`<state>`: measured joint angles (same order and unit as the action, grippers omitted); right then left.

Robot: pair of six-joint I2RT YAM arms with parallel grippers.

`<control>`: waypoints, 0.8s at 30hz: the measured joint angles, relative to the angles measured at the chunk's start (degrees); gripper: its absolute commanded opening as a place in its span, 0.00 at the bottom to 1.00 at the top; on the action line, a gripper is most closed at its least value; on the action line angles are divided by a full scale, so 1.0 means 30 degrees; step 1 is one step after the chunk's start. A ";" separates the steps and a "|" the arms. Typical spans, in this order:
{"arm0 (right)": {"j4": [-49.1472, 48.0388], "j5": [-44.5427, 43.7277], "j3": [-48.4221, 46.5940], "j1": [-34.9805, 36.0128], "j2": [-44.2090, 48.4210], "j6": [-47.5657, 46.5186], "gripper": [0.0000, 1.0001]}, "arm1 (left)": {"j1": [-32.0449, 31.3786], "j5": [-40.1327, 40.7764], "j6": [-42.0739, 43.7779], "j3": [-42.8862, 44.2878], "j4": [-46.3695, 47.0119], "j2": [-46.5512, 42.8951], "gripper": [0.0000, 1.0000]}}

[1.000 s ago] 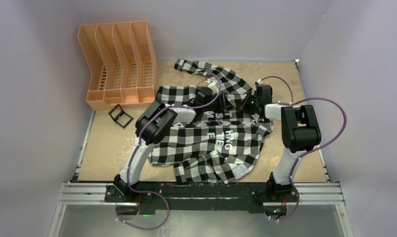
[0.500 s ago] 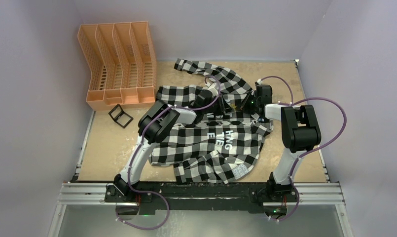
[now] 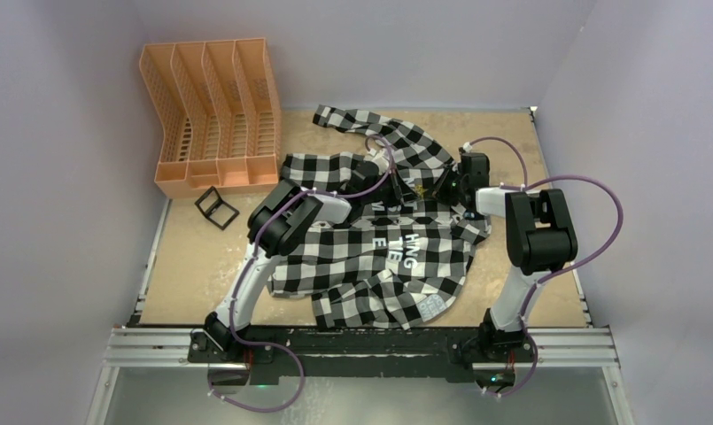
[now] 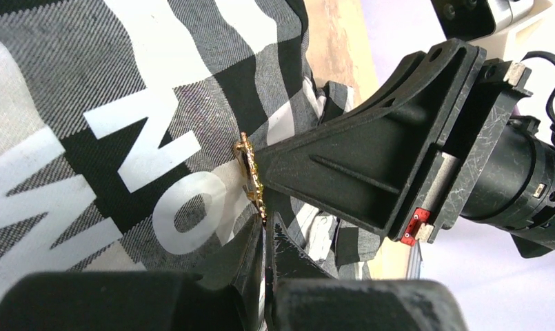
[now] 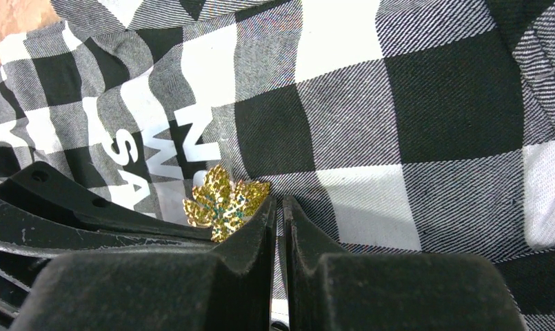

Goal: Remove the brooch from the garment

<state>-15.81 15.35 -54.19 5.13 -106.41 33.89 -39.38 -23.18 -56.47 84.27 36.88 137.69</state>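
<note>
Orange rack (image 3: 213,115) near garment (image 3: 370,257); brooch (image 5: 225,202) by closed left tool (image 4: 264,229), right tool (image 5: 278,207)

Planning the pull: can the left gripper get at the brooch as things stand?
Probably yes. The left gripper has its tips right at the edge of the brooch, with nothing between. Its jaws look shut, though, and the right gripper crowds the other side.
</note>
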 measured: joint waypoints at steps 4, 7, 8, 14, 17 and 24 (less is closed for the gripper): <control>0.0000 -0.0284 0.0058 0.0000 0.0073 0.0066 0.11 | 0.0000 -0.0525 -0.0517 -0.0321 0.0401 0.0015 0.00; 0.0007 -0.0313 0.0073 0.0000 0.0102 0.0080 0.11 | 0.0000 -0.0889 -0.0940 -0.0605 0.0867 0.0044 0.00; 0.0007 -0.0313 0.0073 0.0000 0.0102 0.0080 0.11 | 0.0000 -0.1013 -0.1056 -0.0707 0.0998 0.0058 0.00; 0.0029 -0.0335 0.0109 0.0000 0.0168 0.0153 0.13 | 0.0022 -0.1443 -0.1435 -0.0867 0.1333 0.0109 0.00; 0.0146 -0.0721 0.0270 0.0000 0.0503 0.0138 0.15 | 0.0124 -0.1719 -0.1494 -0.0867 0.1370 0.0109 0.00; 0.0641 -0.1304 0.0525 0.0000 0.2295 0.0073 0.27 | 0.0270 -0.2106 -0.1508 -0.0823 0.1406 0.0146 0.00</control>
<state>-13.89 11.44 -52.62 5.13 -99.53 34.11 -38.57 -29.50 -60.99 81.80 41.10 138.12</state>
